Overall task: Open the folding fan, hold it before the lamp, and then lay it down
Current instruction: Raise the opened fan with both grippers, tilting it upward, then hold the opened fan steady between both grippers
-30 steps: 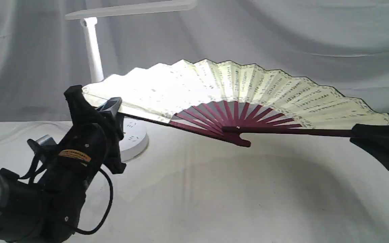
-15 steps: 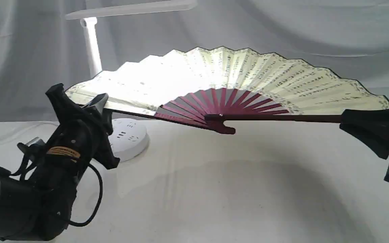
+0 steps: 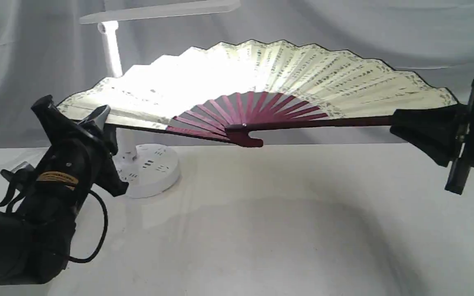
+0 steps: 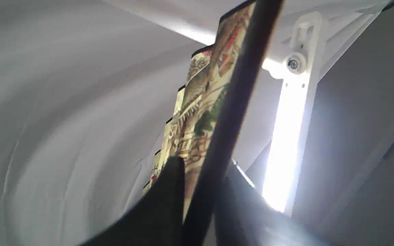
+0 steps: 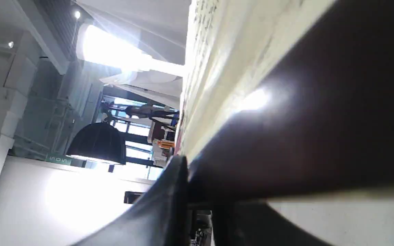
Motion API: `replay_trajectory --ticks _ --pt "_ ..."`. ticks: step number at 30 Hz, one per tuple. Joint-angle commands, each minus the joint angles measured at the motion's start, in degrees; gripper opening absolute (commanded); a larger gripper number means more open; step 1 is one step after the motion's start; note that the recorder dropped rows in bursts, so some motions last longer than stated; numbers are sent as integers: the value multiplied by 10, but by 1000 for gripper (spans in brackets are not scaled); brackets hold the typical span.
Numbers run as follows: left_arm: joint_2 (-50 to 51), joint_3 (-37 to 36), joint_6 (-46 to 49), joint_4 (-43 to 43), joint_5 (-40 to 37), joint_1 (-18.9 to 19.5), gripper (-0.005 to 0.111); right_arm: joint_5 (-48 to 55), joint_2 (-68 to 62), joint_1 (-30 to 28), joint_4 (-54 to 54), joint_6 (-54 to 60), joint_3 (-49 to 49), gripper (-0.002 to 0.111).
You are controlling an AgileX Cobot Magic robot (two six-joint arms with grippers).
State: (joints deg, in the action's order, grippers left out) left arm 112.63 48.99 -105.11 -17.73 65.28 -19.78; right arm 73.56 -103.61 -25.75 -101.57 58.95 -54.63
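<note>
The folding fan (image 3: pixel 261 78) is spread wide and held in the air above the bench (image 3: pixel 286 230), touching nothing below it. It hangs in front of the lamp (image 3: pixel 111 49). The left gripper (image 3: pixel 81 117) is clamped on the fan's left outer rib, and the right gripper (image 3: pixel 401 123) is clamped on the right outer rib. The lamp's flat head reaches over the fan's left half and bleaches the paper there to near white. The fan hides the middle part of the stem from the exterior view. The round base (image 3: pixel 154 170) with its socket holes shows just beside the left arm. A black cable (image 3: pixel 101 230) loops off that arm, well below the fan. A white cloth (image 3: pixel 344 255) covers the bench, and a broad soft shadow (image 3: pixel 270 218) lies on it under the fan. A grey drape (image 3: pixel 385 33) hangs in folds behind everything. In the left wrist view the dark rib (image 4: pixel 233 99) runs up between the two fingers (image 4: pixel 164 208). A painted, coloured face of the leaf lies beside it, with the lamp's lit bar (image 4: pixel 286 143) behind. The right wrist view looks along the cream leaf (image 5: pixel 214 61). Past it hangs a black pendant shade (image 5: pixel 97 143) under bright ceiling lights. The black calligraphy columns are too small to read. A yellow sticker (image 3: pixel 58 177) on the left arm carries print too blurred to read. A green sign (image 5: pixel 57 159) beside the shade is also unreadable.
</note>
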Motion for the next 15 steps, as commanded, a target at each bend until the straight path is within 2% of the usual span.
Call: replay_trajectory --ticks 1,15 --pt "-21 7 -45 -65 47 16 0 -36 0 14 16 13 -15 0" --pt "-48 7 -39 -50 47 38 1 -54 2 36 16 -13 -28 0"
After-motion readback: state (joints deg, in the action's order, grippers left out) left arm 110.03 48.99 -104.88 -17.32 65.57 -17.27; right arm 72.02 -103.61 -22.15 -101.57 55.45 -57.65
